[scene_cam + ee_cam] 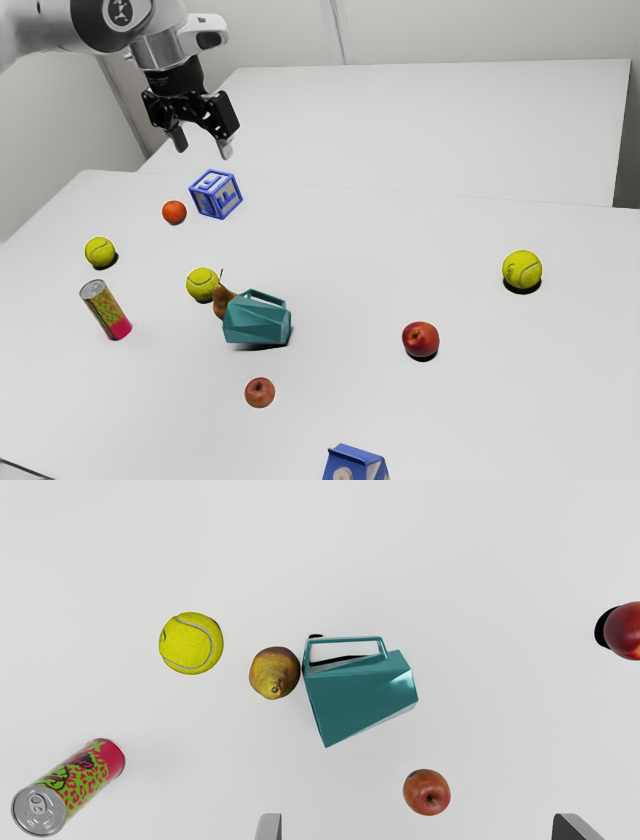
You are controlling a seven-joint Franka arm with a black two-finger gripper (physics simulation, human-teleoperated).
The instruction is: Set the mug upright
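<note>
Mug [360, 695], teal and faceted, lying on its side on the white table [330, 240], with handle [345, 640] attached along one side. Hard to tell mouth from base.

Closest neighbor: a brown-yellow pear [275, 673], right beside the broader end of the mug and near one end of the handle; touching or barely apart, impossible to say. Partly hidden behind the mug in the exterior view. Past the pear, on the side away from the mug, a tennis ball [191, 643]. Near the mug too, a small reddish apple [426, 792], clear of its side opposite the handle. Farther off, beyond pear and ball, a patterned can [87, 772], standing upright.

High above the table, at the exterior view's upper left, the gripper [203, 148], fingers [269, 826] spread wide. Near it in the exterior view, a blue-and-white letter block [216, 194] and an orange fruit [174, 212] just beside. Another tennis ball [100, 251] toward the exterior view's left, and one more [522, 270] well off toward its right.

Darker red fruit [421, 340] beyond the mug's narrower end, cut off by the wrist view's edge. Blue carton [355, 465] cropped by the exterior view's bottom edge, lower part out of sight. Thin dark line [25, 469] in the lower left corner, too little to identify.
</note>
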